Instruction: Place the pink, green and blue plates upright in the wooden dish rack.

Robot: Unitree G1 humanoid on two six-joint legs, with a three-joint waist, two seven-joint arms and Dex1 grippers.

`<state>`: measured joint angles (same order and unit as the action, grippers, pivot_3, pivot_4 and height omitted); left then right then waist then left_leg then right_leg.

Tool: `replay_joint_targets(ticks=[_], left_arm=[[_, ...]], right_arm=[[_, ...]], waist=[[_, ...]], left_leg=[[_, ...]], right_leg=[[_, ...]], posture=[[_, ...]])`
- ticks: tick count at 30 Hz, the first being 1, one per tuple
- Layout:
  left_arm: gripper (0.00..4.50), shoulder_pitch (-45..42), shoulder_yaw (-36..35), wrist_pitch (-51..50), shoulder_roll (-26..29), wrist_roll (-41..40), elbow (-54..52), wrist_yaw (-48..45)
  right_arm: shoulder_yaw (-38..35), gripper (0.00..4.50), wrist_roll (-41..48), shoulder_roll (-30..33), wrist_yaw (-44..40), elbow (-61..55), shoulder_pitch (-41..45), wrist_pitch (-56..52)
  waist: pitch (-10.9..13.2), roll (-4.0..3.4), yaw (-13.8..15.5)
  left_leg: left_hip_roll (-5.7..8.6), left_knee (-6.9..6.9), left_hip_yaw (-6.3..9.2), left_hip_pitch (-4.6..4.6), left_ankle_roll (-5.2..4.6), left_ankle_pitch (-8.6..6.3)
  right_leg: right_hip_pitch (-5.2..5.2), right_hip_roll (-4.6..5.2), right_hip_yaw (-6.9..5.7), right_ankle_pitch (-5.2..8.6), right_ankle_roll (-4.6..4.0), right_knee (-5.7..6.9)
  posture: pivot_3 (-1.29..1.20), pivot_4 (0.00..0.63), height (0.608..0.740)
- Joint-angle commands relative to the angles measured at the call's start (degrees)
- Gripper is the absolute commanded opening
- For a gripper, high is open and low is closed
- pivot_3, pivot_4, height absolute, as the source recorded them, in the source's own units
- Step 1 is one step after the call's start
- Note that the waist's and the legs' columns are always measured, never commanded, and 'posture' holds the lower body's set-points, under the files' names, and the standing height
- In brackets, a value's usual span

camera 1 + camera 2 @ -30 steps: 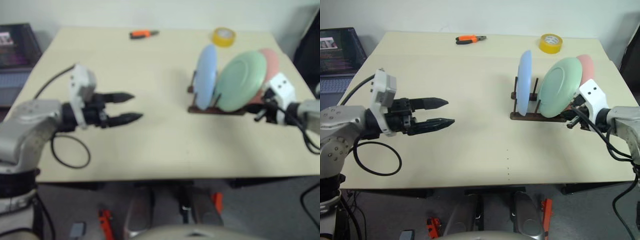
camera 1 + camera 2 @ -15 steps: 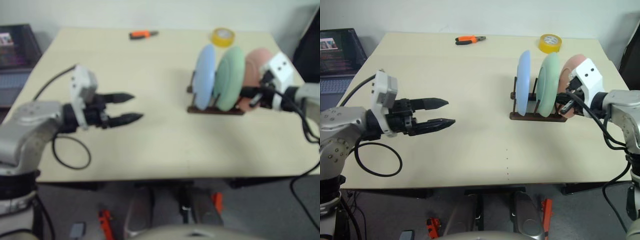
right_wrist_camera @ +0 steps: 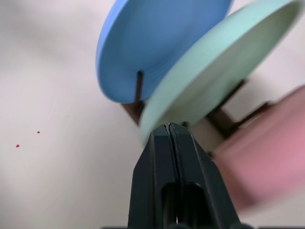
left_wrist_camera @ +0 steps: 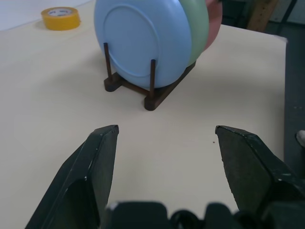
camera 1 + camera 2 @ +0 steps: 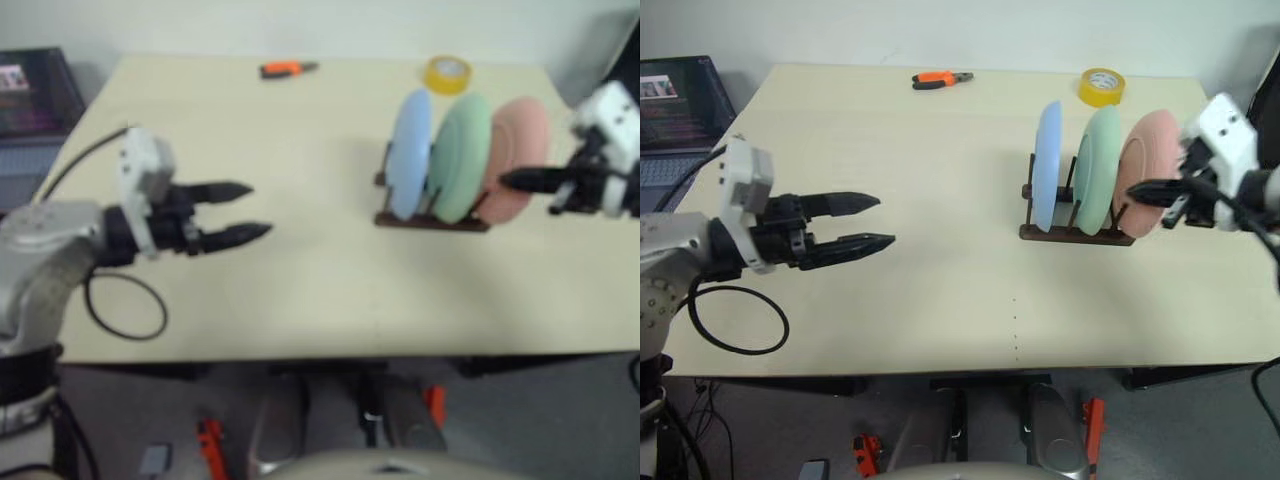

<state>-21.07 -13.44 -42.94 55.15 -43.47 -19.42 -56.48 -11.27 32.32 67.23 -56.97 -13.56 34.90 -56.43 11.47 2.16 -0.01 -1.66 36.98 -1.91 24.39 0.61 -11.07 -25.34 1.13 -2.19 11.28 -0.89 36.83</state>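
The left gripper (image 5: 872, 221) reaches level over bare tabletop (image 5: 970, 300) with fingers spread and empty, while the right gripper (image 5: 1137, 190), pinched shut on nothing, points at the pink plate (image 5: 1148, 171), upright beside the green plate (image 5: 1097, 168) and blue plate (image 5: 1047, 165) in the wooden dish rack (image 5: 1072, 233).

Table (image 5: 970, 290) wide open between left gripper (image 5: 876, 221) and rack (image 5: 1076, 232); nothing in that lane. Rack slots all taken: blue plate (image 5: 1046, 165), green plate (image 5: 1098, 168), pink plate (image 5: 1145, 170) stand upright, close together, little gap between them. Right gripper (image 5: 1134, 189), fingers closed, sits right at the pink plate's face, blocking that side. Far edge: tape (image 5: 1101, 86) behind the rack, pliers (image 5: 940, 78) well clear.
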Motion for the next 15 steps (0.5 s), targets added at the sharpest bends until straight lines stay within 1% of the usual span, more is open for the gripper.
replay_joint_targets(ticks=[1,2,4,5,8,9,10,11,13,15], left_arm=[[3.58,-1.62,-3.52,2.14,1.95,0.65,1.41,-1.08],[3.58,-2.48,-4.23,2.37,2.42,0.61,2.26,-1.33],[3.58,-3.82,-5.17,3.11,3.4,0.86,4.15,-2.19],[3.58,-4.64,-5.35,3.71,4.19,1.44,5.48,-2.92],[3.58,-5.92,-5.6,5.47,6.84,3.12,8.79,-5.37],[3.58,-6.13,-5.74,5.97,7.87,3.65,9.62,-6.2],[3.58,-6.29,-6.19,6.27,8.99,4.0,10.41,-6.97],[3.58,-6.34,-6.69,6.43,9.91,4.2,11.0,-7.62],[3.58,-6.06,-8.15,6.74,11.7,4.39,12.51,-9.23],[3.58,-5.56,-9.67,6.84,13.79,5.09,14.09,-10.4]], right_arm=[[-8.19,0.02,3.99,1.58,-3.86,4.35,2.84,2.11],[-10.0,0.18,5.33,1.19,-5.21,7.82,4.24,2.76],[-11.24,0.58,5.51,0.4,-6.55,15.74,7.27,5.68],[-10.35,0.89,3.93,0.02,-7.39,23.13,9.96,9.09],[-6.13,1.91,-0.72,-0.62,-10.38,39.55,16.57,16.94],[-4.51,2.36,-2.18,-0.77,-11.79,43.29,18.31,18.74],[-3.36,2.58,-3.12,-0.94,-13.26,45.82,19.75,19.95],[-2.73,2.91,-3.44,-1.09,-14.59,47.08,20.84,20.51],[-2.64,3.58,-2.82,-1.34,-16.37,46.85,21.84,20.01],[-3.59,4.29,-1.75,-1.27,-17.49,44.77,20.26,18.82]], waist=[[0.0,0.0,-0.02],[0.0,0.0,-0.06],[0.01,0.01,-0.15],[0.0,0.01,-0.2],[0.0,0.01,-0.32],[0.0,0.01,-0.38],[0.01,0.01,-0.51],[0.02,-0.02,-0.57],[0.05,-0.06,-0.72],[0.13,-0.2,-0.81]], left_leg=[[-0.01,0.01,0.0,-0.03,0.0,0.0],[-0.02,0.0,0.01,-0.04,0.0,0.0],[-0.02,0.01,0.02,-0.04,0.0,0.0],[-0.01,0.02,0.02,-0.05,0.0,0.0],[0.04,0.01,-0.04,-0.13,0.0,0.0],[0.03,-0.01,-0.07,-0.15,0.0,0.0],[0.06,-0.04,-0.09,-0.15,0.0,-0.01],[0.03,-0.06,-0.1,-0.15,0.0,-0.01],[0.01,-0.15,-0.12,-0.12,0.0,-0.01],[-0.02,-0.26,-0.15,-0.03,0.0,-0.01]], right_leg=[[0.02,0.01,0.0,0.0,0.0,0.0],[0.01,0.02,0.0,0.0,-0.01,0.0],[-0.01,0.02,0.0,0.0,-0.01,0.0],[0.0,0.02,-0.01,0.0,0.0,0.0],[0.02,0.02,0.0,0.0,-0.01,-0.02],[0.02,0.02,0.02,0.0,-0.01,-0.04],[0.02,0.02,0.02,0.0,-0.01,-0.06],[-0.01,0.01,0.05,0.01,-0.02,0.0],[-0.09,0.01,0.07,0.04,-0.07,0.02],[-0.24,-0.01,0.1,0.07,-0.12,0.09]], posture=[[0.0,0.15,0.74],[0.0,0.15,0.74],[0.0,0.15,0.74],[0.0,0.15,0.74],[0.0,0.15,0.74],[0.0,0.15,0.74],[0.0,0.15,0.74],[0.0,0.15,0.74],[0.0,0.15,0.74],[0.0,0.15,0.74]])
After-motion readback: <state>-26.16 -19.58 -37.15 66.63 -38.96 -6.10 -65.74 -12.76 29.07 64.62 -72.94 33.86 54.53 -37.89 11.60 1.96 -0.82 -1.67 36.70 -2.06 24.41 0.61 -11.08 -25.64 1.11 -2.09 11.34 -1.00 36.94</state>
